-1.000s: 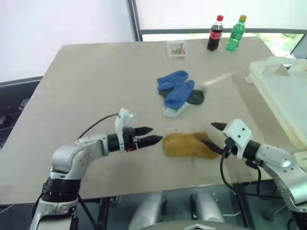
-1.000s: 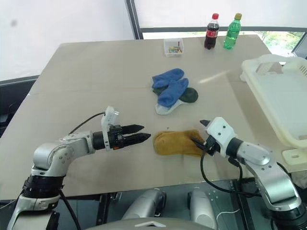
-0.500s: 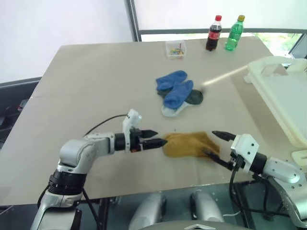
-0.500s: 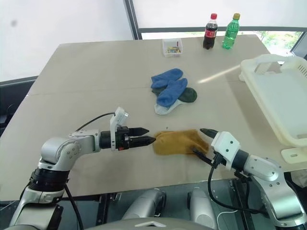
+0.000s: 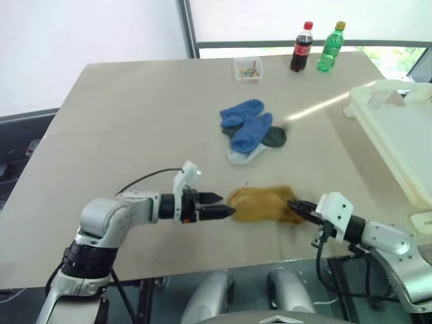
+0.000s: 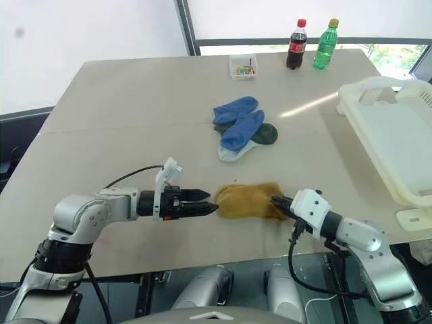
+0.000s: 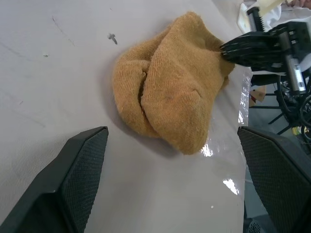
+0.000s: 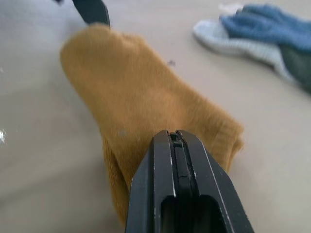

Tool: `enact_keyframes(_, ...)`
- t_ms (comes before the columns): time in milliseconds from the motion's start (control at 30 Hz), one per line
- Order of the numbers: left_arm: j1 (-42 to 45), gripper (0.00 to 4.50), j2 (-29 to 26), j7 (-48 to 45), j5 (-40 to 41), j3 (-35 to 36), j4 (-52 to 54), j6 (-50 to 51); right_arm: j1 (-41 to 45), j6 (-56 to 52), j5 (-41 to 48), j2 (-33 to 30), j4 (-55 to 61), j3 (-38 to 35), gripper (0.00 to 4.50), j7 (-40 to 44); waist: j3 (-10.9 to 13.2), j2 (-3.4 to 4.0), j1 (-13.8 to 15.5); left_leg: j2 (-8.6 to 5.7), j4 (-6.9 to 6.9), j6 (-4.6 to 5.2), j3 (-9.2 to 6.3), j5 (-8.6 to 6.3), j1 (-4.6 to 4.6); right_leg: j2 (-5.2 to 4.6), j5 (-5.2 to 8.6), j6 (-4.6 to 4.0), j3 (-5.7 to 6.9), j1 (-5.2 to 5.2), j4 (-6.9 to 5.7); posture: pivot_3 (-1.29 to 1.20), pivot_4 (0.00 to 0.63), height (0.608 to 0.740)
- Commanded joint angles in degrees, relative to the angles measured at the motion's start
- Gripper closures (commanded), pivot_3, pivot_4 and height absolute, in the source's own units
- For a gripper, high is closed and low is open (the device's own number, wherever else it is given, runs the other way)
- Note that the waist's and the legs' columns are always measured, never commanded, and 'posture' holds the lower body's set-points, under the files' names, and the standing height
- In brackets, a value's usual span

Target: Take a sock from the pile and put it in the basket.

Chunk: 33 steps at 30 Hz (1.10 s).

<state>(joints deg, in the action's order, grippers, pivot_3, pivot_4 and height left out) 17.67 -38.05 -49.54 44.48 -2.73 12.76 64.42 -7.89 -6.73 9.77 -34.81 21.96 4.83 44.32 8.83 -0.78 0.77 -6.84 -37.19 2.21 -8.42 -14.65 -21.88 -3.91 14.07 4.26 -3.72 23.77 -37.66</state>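
Your right end effector (image 6: pixel 277 201): fingers closed, pinching cuff edge of mustard-yellow fabric sock (image 6: pixel 246 200) lying flat on beige tabletop (image 6: pixel 135 121). Your left end effector (image 6: pixel 209 208): fingers spread wide, tips just beside sock's opposite end. Blue, white, dark-green sock pile (image 6: pixel 241 131) beyond; white plastic rectangular basket (image 6: pixel 391 145) to right end effector's right.

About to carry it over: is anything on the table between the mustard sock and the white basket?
Nothing visible. The mustard sock lies near the table's front edge with bare tabletop toward the basket; the other socks lie farther back.
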Motion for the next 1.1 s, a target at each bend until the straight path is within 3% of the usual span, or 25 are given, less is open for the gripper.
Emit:
enact_keyframes(33, 0.40, 0.00, -0.16, -0.50, 0.07, -1.49, 1.31, 0.57, 0.89, 2.04, -0.87, 0.64, -1.50, 0.82, 4.43, -0.26, 0.00, 0.00, -0.01, 0.00, 0.00, 0.00, 0.01, 0.00, 0.00, 0.00, 0.00, 0.00, 0.00, 0.00, 0.00, 0.00, 0.150, 0.740)
enact_keyframes(767, 9.81, 0.00, 3.99, -11.59, 6.93, -5.03, -2.79, 4.48, 2.88, 1.85, -2.14, 0.62, -1.64, 1.14, 4.43, -0.49, -0.01, -0.01, -0.07, 0.00, -0.04, -0.01, 0.01, 0.01, 0.04, 0.03, 0.00, 0.00, -0.01, -0.02, -0.06, 0.00, 0.150, 0.740)
enact_keyframes(1100, 16.29, 0.00, 11.94, -15.00, 3.88, -11.81, -11.31, 2.52, 0.90, -1.08, -1.65, 0.50, 2.34, -0.18, 4.43, -1.79, -0.01, -0.02, 0.00, -0.01, -0.07, -0.01, 0.00, 0.01, 0.02, 0.04, 0.00, 0.00, -0.01, -0.01, -0.07, 0.00, 0.150, 0.740)
